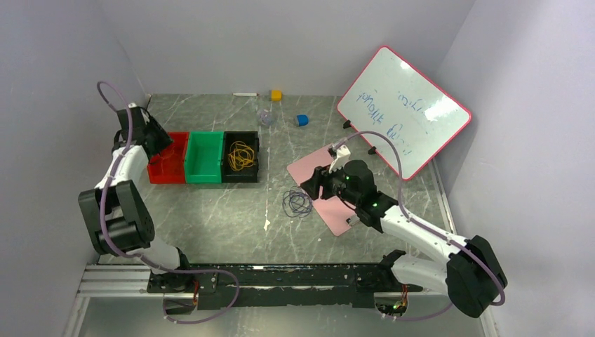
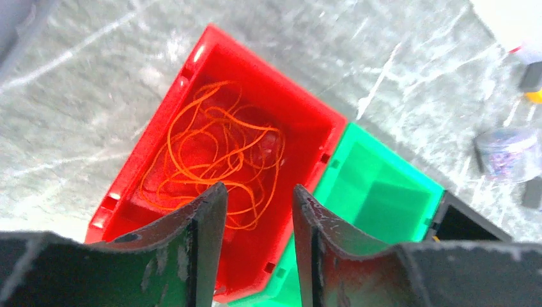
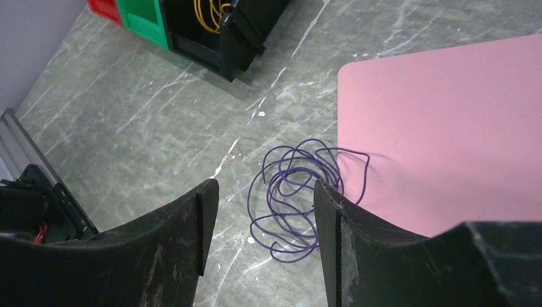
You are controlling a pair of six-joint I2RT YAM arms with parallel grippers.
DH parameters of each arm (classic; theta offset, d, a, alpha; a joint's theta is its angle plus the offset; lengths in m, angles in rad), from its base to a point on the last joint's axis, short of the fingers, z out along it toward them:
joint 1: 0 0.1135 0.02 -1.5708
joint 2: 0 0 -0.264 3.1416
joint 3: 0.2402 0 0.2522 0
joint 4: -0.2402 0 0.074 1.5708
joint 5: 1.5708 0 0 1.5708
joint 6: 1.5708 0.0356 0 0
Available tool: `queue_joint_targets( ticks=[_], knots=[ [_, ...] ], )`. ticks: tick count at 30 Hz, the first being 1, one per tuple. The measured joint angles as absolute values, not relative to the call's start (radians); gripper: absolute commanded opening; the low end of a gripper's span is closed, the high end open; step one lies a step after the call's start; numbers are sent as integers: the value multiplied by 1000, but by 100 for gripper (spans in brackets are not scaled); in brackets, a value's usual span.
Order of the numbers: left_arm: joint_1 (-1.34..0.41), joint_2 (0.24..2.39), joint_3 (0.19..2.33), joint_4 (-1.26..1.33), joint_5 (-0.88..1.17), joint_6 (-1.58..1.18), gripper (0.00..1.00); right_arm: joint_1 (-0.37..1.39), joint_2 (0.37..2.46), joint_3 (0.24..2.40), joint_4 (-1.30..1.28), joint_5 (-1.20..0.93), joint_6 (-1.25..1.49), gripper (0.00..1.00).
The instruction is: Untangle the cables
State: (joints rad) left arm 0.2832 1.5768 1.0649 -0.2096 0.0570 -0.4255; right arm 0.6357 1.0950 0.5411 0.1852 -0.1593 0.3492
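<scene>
The left gripper (image 2: 259, 192) is hovering, jaws apart and empty, over the orange cable (image 2: 211, 153) coiled in the red bin (image 2: 281, 83), which is touching the green bin (image 2: 383, 160) on its right. The right gripper (image 3: 263, 188) is hanging open above the purple cable (image 3: 294, 192), well right of that green bin.

Plain pale walls (image 1: 281, 42), faintly lilac, closed in the table (image 1: 210, 225) at the back and on both sides. Its top was grey and stone-patterned, veined with white and dotted with small white flecks. A pink-rimmed whiteboard (image 1: 403, 112) leaned tilted in the far right corner, carrying faint blue writing and a bright patch of glare. An aluminium rail (image 1: 105, 281) ran along the near edge.
</scene>
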Motion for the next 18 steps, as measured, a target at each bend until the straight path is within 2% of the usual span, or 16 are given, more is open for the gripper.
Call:
queue_joint_targets(
  ticks=[11, 14, 18],
  knots=[
    [283, 1427, 1106, -280, 75, -348, 60, 636, 1055, 540, 170, -49, 351, 60],
    [283, 1396, 1106, -301, 92, -328, 72, 636, 1044, 540, 166, -15, 355, 60],
    [280, 1342, 1106, -327, 115, -308, 74, 636, 1042, 550, 158, 28, 363, 60]
  ],
)
